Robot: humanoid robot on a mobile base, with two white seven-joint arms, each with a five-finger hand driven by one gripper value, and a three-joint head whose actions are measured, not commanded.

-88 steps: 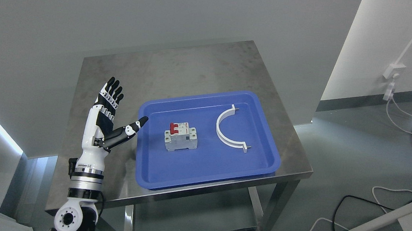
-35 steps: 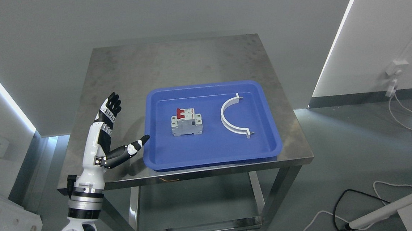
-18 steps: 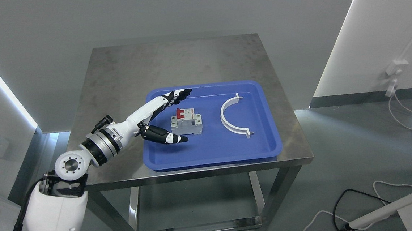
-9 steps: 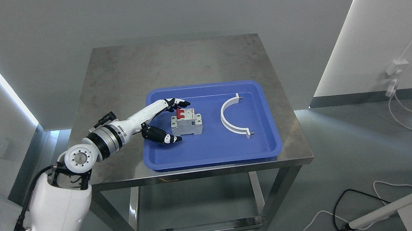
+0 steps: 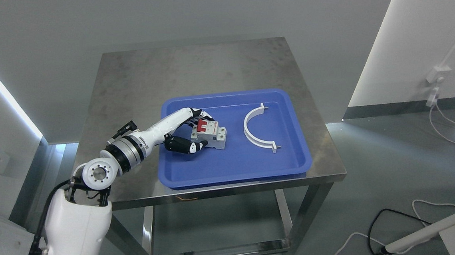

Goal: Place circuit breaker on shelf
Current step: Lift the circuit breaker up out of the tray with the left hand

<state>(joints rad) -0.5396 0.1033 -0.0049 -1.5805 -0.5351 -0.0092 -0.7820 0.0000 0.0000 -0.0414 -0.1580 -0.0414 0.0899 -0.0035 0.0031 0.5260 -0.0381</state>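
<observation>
The left robot hand point(image 5: 185, 132) covers the left end of the circuit breaker point(image 5: 210, 133), so the contact between its fingers point(image 5: 193, 116) and the casing on the far side cannot be made out. Print on the breaker's face is too small to read. The left arm's lower part runs off the bottom edge. At the right edge, a white pole point(image 5: 430, 234) and the floor cables point(image 5: 447, 131) are cut off.

table point(image 5: 143, 73): brushed metal, looking dull and mottled
tray point(image 5: 248, 167): smooth blue plastic, showing a slight sheen
clamp point(image 5: 251, 137): white plastic, looking matt
</observation>
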